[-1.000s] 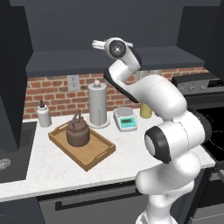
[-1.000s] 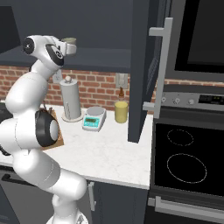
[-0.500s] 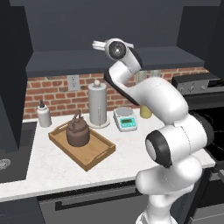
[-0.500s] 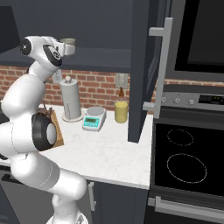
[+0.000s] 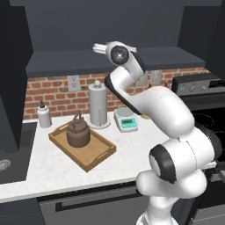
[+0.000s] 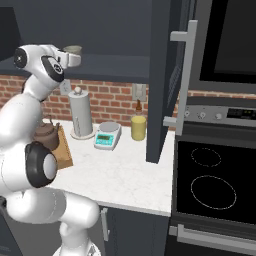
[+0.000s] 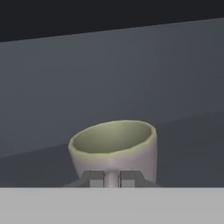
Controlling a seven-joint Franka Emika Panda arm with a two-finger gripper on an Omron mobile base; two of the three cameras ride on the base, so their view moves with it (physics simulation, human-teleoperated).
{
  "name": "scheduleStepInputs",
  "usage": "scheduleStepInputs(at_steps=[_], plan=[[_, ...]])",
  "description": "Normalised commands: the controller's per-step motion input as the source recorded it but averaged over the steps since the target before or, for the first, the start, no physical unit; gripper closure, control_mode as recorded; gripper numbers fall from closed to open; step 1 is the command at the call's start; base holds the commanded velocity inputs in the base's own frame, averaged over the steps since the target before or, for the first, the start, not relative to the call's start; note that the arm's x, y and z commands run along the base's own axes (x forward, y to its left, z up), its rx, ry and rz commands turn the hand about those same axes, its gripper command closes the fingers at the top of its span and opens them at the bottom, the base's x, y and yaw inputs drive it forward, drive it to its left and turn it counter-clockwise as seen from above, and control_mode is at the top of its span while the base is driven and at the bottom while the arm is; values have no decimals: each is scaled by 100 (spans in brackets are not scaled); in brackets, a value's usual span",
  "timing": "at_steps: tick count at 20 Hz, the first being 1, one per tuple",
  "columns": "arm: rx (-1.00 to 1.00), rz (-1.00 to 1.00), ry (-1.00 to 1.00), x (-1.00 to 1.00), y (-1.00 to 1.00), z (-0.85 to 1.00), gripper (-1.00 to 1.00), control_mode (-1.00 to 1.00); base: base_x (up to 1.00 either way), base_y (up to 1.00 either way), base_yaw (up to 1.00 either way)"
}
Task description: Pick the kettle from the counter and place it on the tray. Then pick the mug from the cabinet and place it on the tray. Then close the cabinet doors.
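One step was done: the kettle [image 5: 78, 132] sat on the tray [image 5: 100, 154]. The gripper [image 7: 112, 179] was pinched on the handle of the mug [image 7: 114, 148], on the cabinet [image 5: 110, 30] shelf. That narrow hold looked risky; the mug could swing or slip during lifting.

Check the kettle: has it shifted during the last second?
No. The kettle sits at the same end of the tray, just in front of the paper towel roll, as before.
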Motion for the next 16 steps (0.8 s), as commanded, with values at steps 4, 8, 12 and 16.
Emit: scheduleStepInputs(at_steps=[4,8,12,16], plan=[[0,13,0,-63,-1,31,100,-100,0,0,0],[0,19,0,-57,0,54,100,-100,0,0,0],[-2,25,2,-53,-4,42,100,-100,0,0,0],[-3,33,3,-54,-16,17,100,-100,0,0,0]])
